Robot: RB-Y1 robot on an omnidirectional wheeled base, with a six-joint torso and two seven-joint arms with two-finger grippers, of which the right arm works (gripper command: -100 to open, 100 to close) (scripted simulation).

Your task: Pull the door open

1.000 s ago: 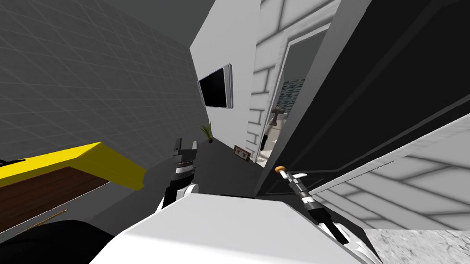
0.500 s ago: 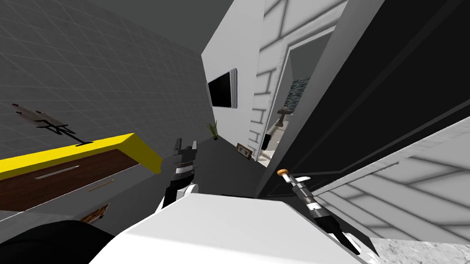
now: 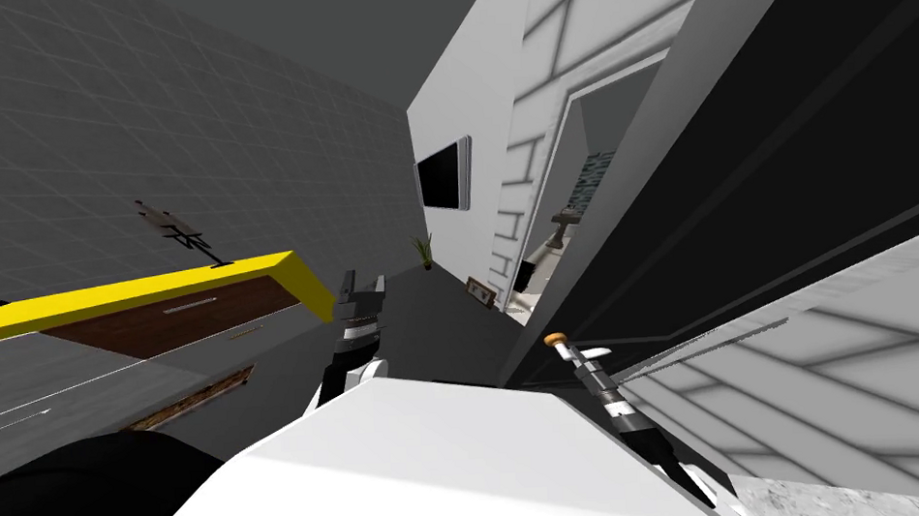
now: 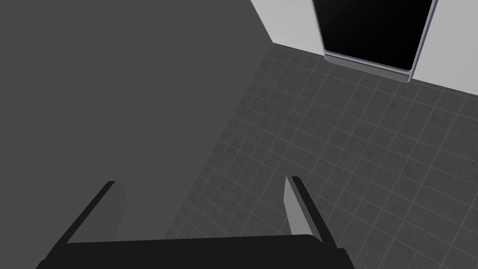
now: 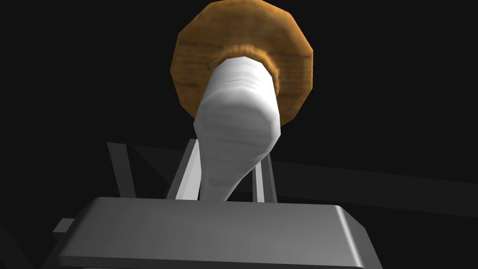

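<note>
The door (image 3: 754, 160) is a black panel slanting across the right of the head view, standing ajar. Its white lever handle (image 3: 593, 352) sits on a brown round rosette (image 3: 552, 340) near the door's edge. My right gripper (image 3: 573, 352) is shut on that lever. In the right wrist view the white lever (image 5: 235, 116) runs from the rosette (image 5: 196, 51) down between the fingers of my right gripper (image 5: 228, 156), which press its sides. My left gripper (image 3: 363, 285) hangs in front of my chest, open and holding nothing (image 4: 200, 184), over plain dark floor.
A yellow-topped cabinet (image 3: 158, 288) with brown drawers stands at my left, a small black stand (image 3: 180, 228) on it. A black screen (image 3: 442, 175) hangs on the white wall ahead, with a plant (image 3: 425, 249) and a picture frame (image 3: 480, 291) below. Beyond the door's edge is a doorway (image 3: 563, 226).
The whole head view has shifted: I have moved, so the yellow cabinet now reaches further right. The door's edge has swung a little. My right gripper stays on the lever.
</note>
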